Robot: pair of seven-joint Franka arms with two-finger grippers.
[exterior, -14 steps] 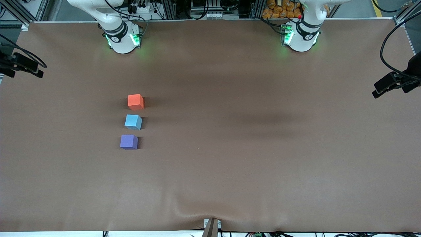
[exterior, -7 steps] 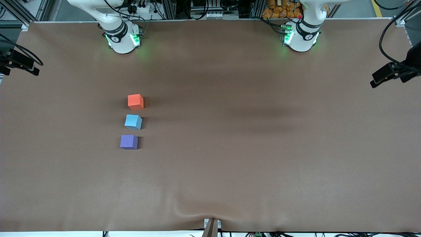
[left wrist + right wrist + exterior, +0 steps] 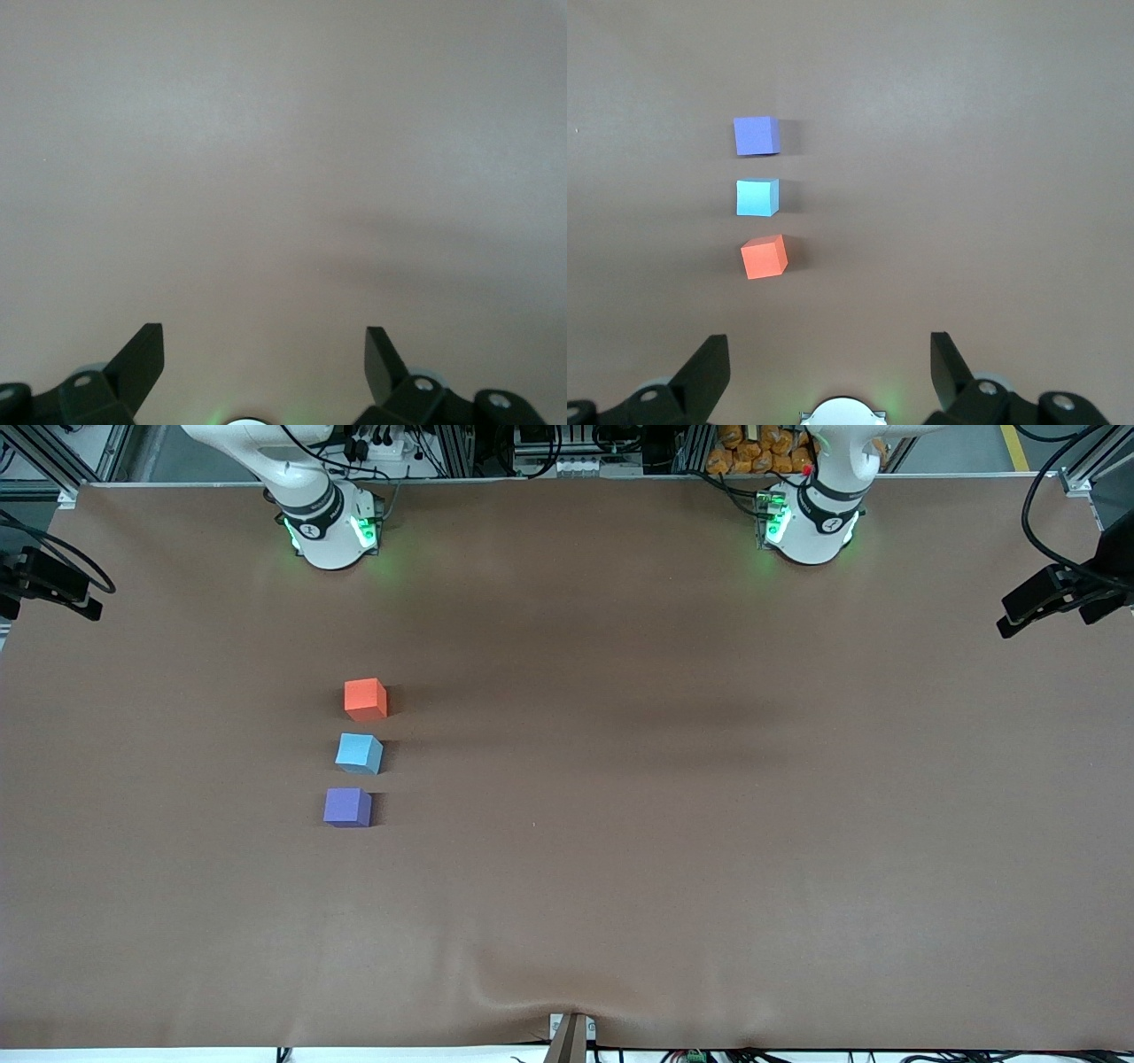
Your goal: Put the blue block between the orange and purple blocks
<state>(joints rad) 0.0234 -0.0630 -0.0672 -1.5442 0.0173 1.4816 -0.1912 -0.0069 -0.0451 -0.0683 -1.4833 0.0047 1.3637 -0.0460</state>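
Where orange block (image 3: 365, 699) and purple block (image 3: 347, 807) flank it, blue block (image 3: 359, 753) under wide-open, empty right hand (image 3: 828, 367)

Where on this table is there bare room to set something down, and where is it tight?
Bare cloth runs from the blocks toward the left arm's end, and nearer the camera than the purple block. Tight: narrow gaps either side of the blue block, below the orange block. Both grippers open, raised.

The front view's top edge cuts off both my arms; my left end effector (image 3: 264, 354) sees no blocks.
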